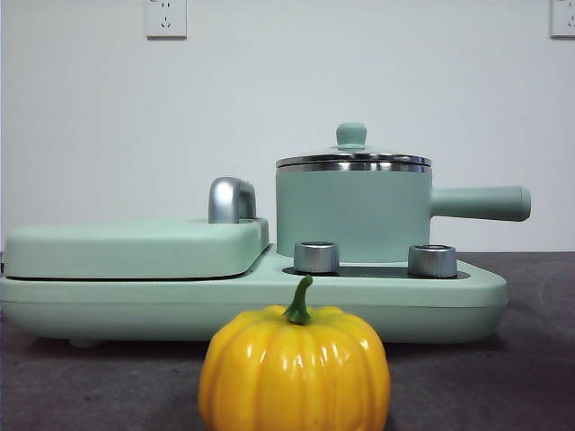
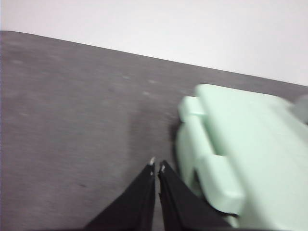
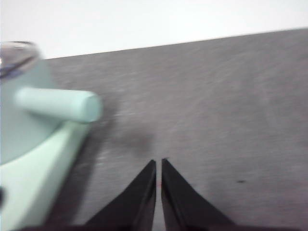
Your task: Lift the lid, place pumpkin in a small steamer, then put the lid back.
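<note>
The left gripper (image 2: 156, 166) hangs over bare table (image 2: 72, 120) with its jaws pressed together, empty, the flat cover (image 2: 250, 130) of the cooker just beside it. The pumpkin (image 1: 295, 368) sits out front, free for picking. The lid (image 1: 352, 154) rests on the small steamer (image 1: 352, 211), so nothing has begun. The right gripper (image 3: 159, 166), likewise closed and empty, waits near the steamer's handle (image 3: 60, 105), probably placed for the lid.

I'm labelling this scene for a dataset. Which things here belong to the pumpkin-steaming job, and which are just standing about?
Part of the job:
- lid, on the pot
- small steamer
- pumpkin, on the table in front

Just there:
- flat mint-green cover with its chrome handle
- two steel dials
- wall sockets

Both grippers hover shut over the table, to either side.
</note>
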Controlling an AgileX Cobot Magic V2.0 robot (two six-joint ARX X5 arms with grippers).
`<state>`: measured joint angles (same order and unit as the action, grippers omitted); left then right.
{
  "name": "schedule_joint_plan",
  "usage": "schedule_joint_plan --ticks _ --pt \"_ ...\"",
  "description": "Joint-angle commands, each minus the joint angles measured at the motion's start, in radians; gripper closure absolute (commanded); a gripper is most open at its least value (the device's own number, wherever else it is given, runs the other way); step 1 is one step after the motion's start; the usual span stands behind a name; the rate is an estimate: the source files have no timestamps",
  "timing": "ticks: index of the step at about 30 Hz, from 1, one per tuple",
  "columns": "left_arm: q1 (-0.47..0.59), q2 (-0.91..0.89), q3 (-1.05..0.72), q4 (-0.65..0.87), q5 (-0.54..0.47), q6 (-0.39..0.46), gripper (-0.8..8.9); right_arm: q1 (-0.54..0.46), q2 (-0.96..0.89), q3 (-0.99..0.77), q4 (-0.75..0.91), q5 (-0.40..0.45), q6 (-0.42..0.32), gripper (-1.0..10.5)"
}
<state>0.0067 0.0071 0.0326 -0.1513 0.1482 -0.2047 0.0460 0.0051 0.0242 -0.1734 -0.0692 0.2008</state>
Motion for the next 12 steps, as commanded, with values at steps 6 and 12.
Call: schedule_joint_plan --ticks 6,12 --pt "-0.051 0.081 0.114 -0.017 0.010 -0.092 7.98 0.018 0.045 0.177 -0.061 -0.089 0.172 9.3" --pt "-0.101 0.235 0.296 -0.071 0.019 -0.096 7.98 0.024 0.167 0.382 -0.206 -0.173 0.165 9.3"
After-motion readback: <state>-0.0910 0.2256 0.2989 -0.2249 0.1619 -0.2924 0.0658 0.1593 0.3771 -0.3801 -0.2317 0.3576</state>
